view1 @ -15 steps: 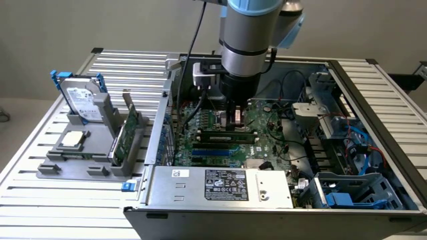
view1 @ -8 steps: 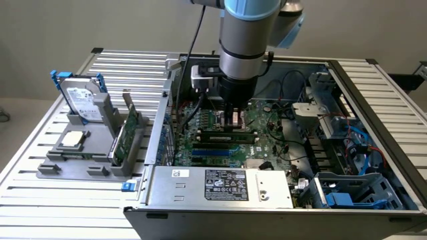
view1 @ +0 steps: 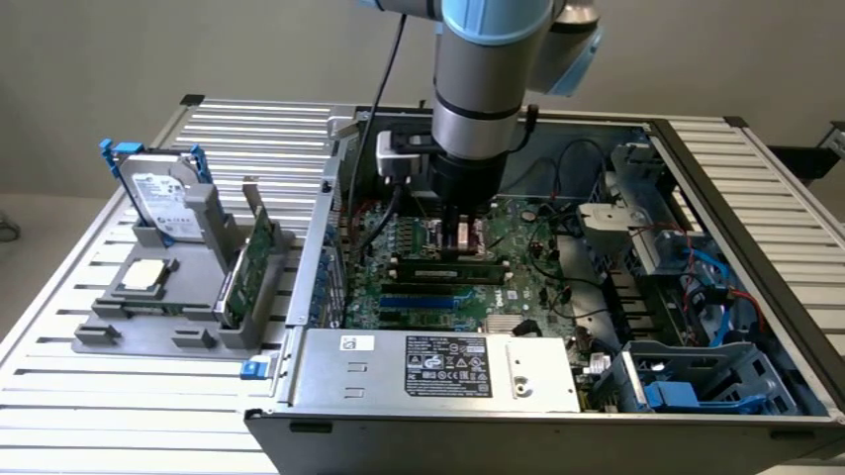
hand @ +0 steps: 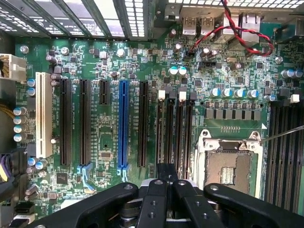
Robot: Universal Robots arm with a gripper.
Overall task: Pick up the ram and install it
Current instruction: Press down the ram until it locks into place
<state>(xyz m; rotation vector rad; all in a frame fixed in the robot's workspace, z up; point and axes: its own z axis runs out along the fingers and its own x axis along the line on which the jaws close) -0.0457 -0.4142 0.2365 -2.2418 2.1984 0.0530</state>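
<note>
The arm reaches down into the open computer case (view1: 739, 188) that lies on the slatted metal bench (view1: 79, 396), with its pincer (view1: 465, 236) low over the green motherboard (view1: 528, 287). The pincer is fully closed; in the wrist view its fingers (hand: 166, 183) meet with no gap, and I cannot tell from either view whether anything is pinched between them. The ram (view1: 449, 269) lies as a long thin green stick with dark chips among the memory slots, just below the pincer's tip in the exterior view, and appears seated on edge there. In the wrist view the closed pincer (hand: 166, 173) points at the bank of black memory slots (hand: 175, 128) with white clips at their ends, just beside the empty processor socket (hand: 230, 164), while a blue expansion slot (hand: 123, 123) and a white slot (hand: 44, 114) run parallel farther off. On the exterior view's left, outside the case, a grey holder (view1: 172, 332) on the bench carries a hard drive (view1: 165, 203) standing upright, a broader green card (view1: 251, 267) on edge, and a processor chip (view1: 142, 277) lying flat. The power supply (view1: 436, 366) sits at the near end of the case.
</note>
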